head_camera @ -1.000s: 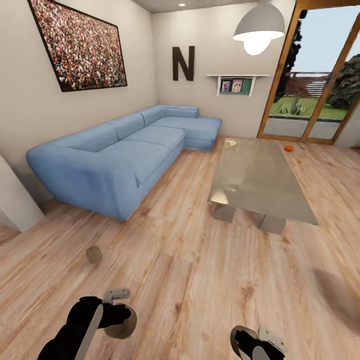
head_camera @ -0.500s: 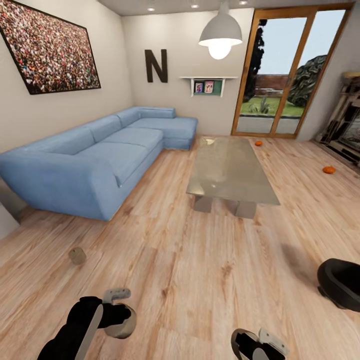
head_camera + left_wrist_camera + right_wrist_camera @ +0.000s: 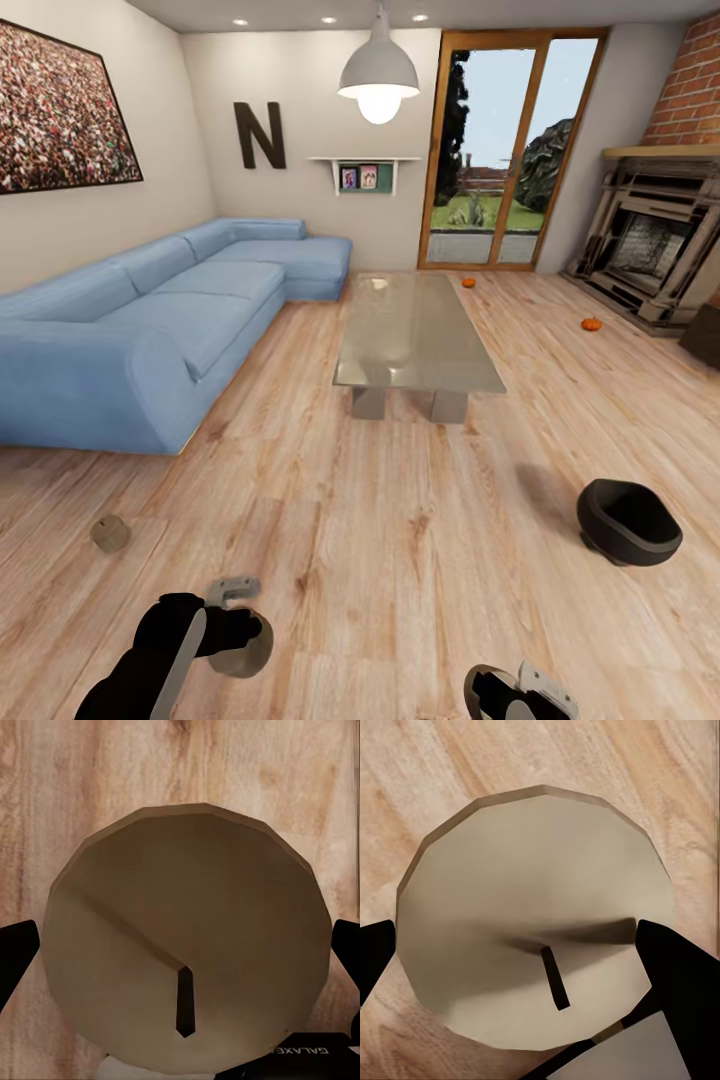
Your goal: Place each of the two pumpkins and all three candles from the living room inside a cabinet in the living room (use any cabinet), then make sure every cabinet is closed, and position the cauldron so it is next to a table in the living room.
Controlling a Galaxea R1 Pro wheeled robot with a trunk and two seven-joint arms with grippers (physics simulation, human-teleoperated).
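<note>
From your head camera, the desk point(image 3: 415, 335) stands mid-room on the wooden floor point(image 3: 400, 560), with the blue sofa point(image 3: 150, 320) to its left. One pumpkin point(image 3: 468, 283) lies on the floor beyond the desk's far right corner near the glass door point(image 3: 490, 150); the other pumpkin point(image 3: 592, 324) lies before the fireplace point(image 3: 655, 245). The cauldron point(image 3: 628, 520) sits on the floor to the right, well apart from the desk. A loose candle point(image 3: 110, 533) rests on the floor at left. Your left gripper point(image 3: 240, 625) carries a tan candle low in the picture.

In your left wrist camera, the left gripper point(image 3: 180, 960) is clamped on that candle point(image 3: 187, 937), wick showing.

In your right wrist camera, the right gripper point(image 3: 521, 952) is clamped on a paler candle point(image 3: 532, 937).
</note>
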